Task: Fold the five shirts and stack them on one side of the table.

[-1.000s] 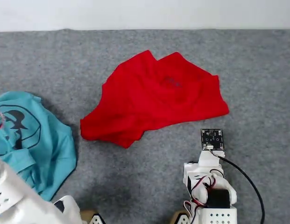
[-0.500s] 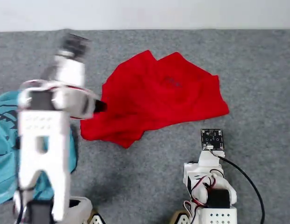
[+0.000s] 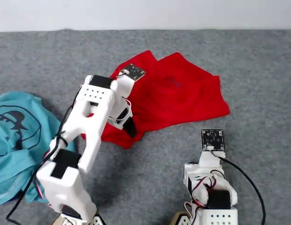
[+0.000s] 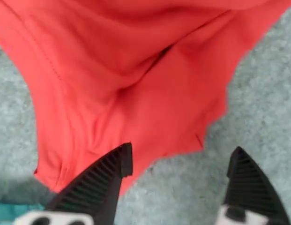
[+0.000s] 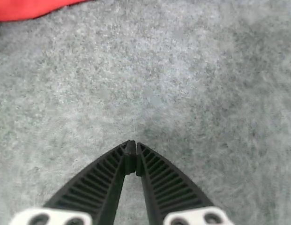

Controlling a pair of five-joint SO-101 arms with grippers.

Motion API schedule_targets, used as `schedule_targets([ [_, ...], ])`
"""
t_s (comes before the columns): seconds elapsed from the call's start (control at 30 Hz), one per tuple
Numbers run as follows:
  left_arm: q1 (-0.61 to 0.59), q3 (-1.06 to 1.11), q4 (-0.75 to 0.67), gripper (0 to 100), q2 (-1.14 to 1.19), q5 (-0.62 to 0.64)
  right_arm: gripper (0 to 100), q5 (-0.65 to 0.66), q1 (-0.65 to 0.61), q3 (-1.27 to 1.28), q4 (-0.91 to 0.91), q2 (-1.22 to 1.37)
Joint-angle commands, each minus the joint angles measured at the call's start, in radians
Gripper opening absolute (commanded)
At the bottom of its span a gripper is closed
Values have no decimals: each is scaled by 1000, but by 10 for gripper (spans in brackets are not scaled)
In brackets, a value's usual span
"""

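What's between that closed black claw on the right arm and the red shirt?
Nothing: in the right wrist view, just bare grey table covering stretches from the right gripper to the edge of the red shirt.

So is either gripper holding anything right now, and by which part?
Nothing is held. The left gripper is open over an edge of the red shirt, not closed on it; the right gripper is shut on nothing above the grey mat.

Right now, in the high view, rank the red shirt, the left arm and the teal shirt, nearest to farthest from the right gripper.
1. Red shirt, just ahead of the right gripper.
2. Left arm, over the red shirt's left edge.
3. Teal shirt, at the far left.
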Motion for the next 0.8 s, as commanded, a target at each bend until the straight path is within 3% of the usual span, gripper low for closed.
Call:
schedule_targets([
  [0.0, 8, -36, -14, 321, 25, -34, 9, 5, -36, 15, 4, -7],
  [0.27, -2, -51, -8, 293, 123, -48, 9, 11, -104, 9, -2, -8],
  [0.5, 12, -318, 117, 18, 124, -51, 9, 6, 113, -166, -107, -8],
  [0.63, 21, -541, 284, 6, 124, -48, 9, 9, 234, -206, -231, -7],
  [0.77, 0, -631, 281, 6, 55, -23, 9, 11, 295, -204, -334, -7],
])
